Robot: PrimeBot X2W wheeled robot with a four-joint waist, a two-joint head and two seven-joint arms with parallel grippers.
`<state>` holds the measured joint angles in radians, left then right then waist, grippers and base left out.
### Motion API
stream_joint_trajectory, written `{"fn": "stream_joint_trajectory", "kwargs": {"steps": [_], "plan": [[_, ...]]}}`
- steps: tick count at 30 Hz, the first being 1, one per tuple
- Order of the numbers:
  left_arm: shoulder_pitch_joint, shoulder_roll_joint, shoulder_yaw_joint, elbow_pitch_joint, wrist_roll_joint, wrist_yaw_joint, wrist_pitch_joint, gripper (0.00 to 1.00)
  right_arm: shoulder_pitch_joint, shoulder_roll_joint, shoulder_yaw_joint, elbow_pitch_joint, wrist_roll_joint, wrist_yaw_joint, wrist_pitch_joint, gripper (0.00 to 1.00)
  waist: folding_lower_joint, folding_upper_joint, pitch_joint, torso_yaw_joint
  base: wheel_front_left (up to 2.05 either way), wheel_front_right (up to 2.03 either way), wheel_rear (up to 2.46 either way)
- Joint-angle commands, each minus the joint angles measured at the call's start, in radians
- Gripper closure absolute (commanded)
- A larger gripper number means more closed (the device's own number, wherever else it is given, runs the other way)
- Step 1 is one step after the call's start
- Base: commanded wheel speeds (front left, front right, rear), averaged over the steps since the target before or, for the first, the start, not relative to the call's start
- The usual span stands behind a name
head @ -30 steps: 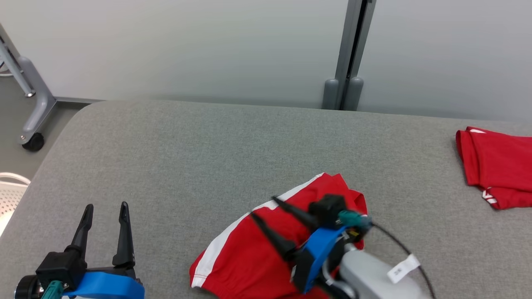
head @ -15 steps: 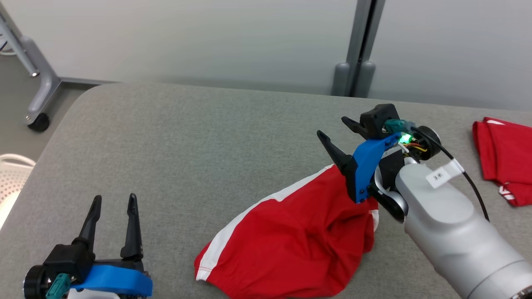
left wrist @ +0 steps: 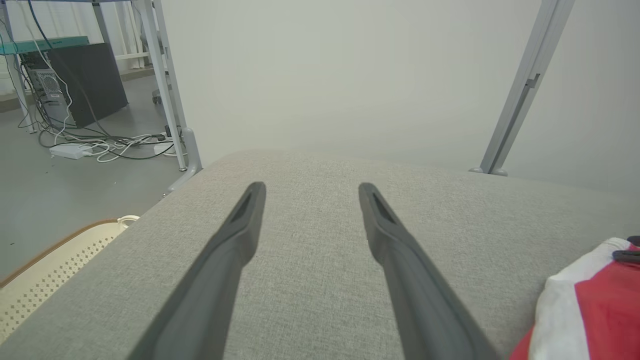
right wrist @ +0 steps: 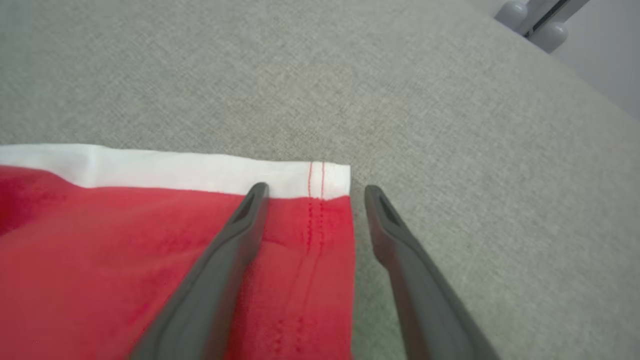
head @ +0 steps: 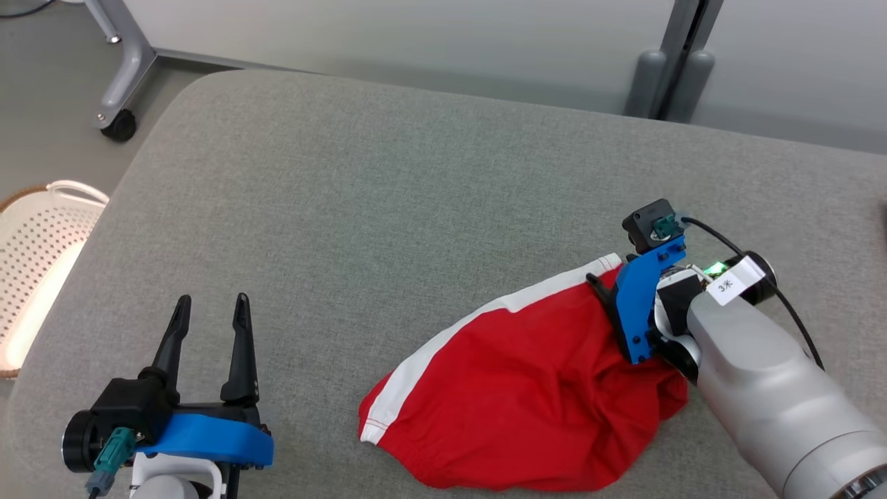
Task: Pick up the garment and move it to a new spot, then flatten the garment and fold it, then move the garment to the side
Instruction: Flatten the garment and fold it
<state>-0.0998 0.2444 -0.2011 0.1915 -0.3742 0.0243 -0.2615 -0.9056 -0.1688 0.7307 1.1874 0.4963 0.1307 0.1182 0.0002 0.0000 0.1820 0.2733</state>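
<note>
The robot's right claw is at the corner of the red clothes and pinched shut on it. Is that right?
No. The right gripper is at the corner of the red garment but open, one finger over cloth, one over the grey surface. The right wrist view shows it.

One garment (head: 527,395), one basket (head: 41,235), two grippers: left gripper (head: 212,299), right gripper (right wrist: 315,189).

The garment (head: 527,388) lies on the table (head: 388,208) — right gripper (right wrist: 314,188) at its far right corner, left gripper (head: 208,326) well left, basket (head: 41,235) beyond the table's left edge.
</note>
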Motion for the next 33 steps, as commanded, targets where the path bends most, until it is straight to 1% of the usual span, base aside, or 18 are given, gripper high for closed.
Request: {"fn": "stream_joint_trajectory", "kwargs": {"steps": [1, 5, 6, 8, 12, 17, 20, 22, 25, 27, 29, 33], "plan": [[-0.012, -0.004, 0.01, 0.001, 0.008, -0.005, -0.004, 0.0, 0.006, -0.001, 0.008, 0.014, 0.004, 0.0, 0.005, 0.0, -0.0002, 0.0, 0.011, 0.009, 0.0, 0.0, 0.0], [-0.022, -0.014, 0.02, 0.005, 0.018, -0.015, -0.004, 0.0, 0.022, 0.013, 0.02, 0.03, 0.027, 0.0, 0.009, 0.0, -0.0002, 0.0, 0.02, 0.011, 0.0, 0.0, 0.0], [-0.025, -0.016, 0.022, 0.007, 0.023, -0.017, -0.004, 0.0, 0.023, 0.015, 0.026, 0.027, 0.033, 0.0, 0.001, 0.36, -0.0002, 0.0, 0.021, 0.011, 0.0, 0.0, 0.0], [-0.032, -0.023, 0.026, 0.011, 0.027, -0.023, -0.004, 0.0, 0.013, 0.008, 0.025, 0.017, 0.042, 0.0, -0.039, 1.0, -0.0002, 0.0, 0.024, 0.011, 0.0, 0.0, 0.0], [-0.034, -0.032, 0.036, 0.017, 0.039, -0.032, -0.004, 0.0, -0.021, -0.001, 0.029, 0.013, 0.047, 0.0, -0.128, 1.0, -0.0002, 0.0, 0.022, 0.007, 0.0, 0.0, 0.0], [-0.013, -0.036, 0.052, 0.023, 0.051, -0.036, -0.005, 0.0, -0.034, 0.003, 0.026, 0.004, 0.064, 0.0, -0.251, 1.0, -0.0002, 0.0, -0.005, -0.012, 0.0, 0.0, 0.0], [0.0, -0.037, 0.065, 0.022, 0.055, -0.039, -0.005, 0.0, -0.016, -0.008, 0.027, -0.026, 0.08, 0.0, -0.328, 1.0, -0.0002, 0.0, -0.031, -0.032, 0.0, 0.0, 0.0], [0.017, -0.036, 0.075, 0.019, 0.058, -0.039, -0.005, 0.0, 0.015, -0.019, 0.036, -0.061, 0.09, 0.0, -0.359, 1.0, -0.0002, 0.0, -0.051, -0.048, 0.0, 0.0, 0.0], [0.042, -0.033, 0.086, 0.014, 0.059, -0.037, -0.004, 0.0, 0.078, -0.042, 0.057, -0.146, 0.097, 0.0, -0.379, 1.0, -0.0002, 0.0, -0.08, -0.08, 0.0, 0.0, 0.0], [0.06, -0.03, 0.09, 0.012, 0.06, -0.038, -0.005, 0.0, 0.129, -0.068, 0.05, -0.213, 0.109, 0.0, -0.383, 1.0, -0.0002, 0.0, -0.099, -0.103, 0.0, 0.0, 0.0], [0.077, -0.028, 0.098, 0.009, 0.057, -0.038, -0.005, 0.0, 0.199, -0.096, 0.032, -0.308, 0.11, 0.0, -0.384, 1.0, -0.0002, 0.0, -0.116, -0.127, 0.0, 0.0, 0.0], [0.105, -0.028, 0.104, 0.0, 0.058, -0.034, -0.005, 0.0, 0.384, -0.15, -0.042, -0.493, 0.104, 0.0, -0.384, 1.0, -0.0002, 0.0, -0.143, -0.169, 0.0, 0.0, 0.0]]}}
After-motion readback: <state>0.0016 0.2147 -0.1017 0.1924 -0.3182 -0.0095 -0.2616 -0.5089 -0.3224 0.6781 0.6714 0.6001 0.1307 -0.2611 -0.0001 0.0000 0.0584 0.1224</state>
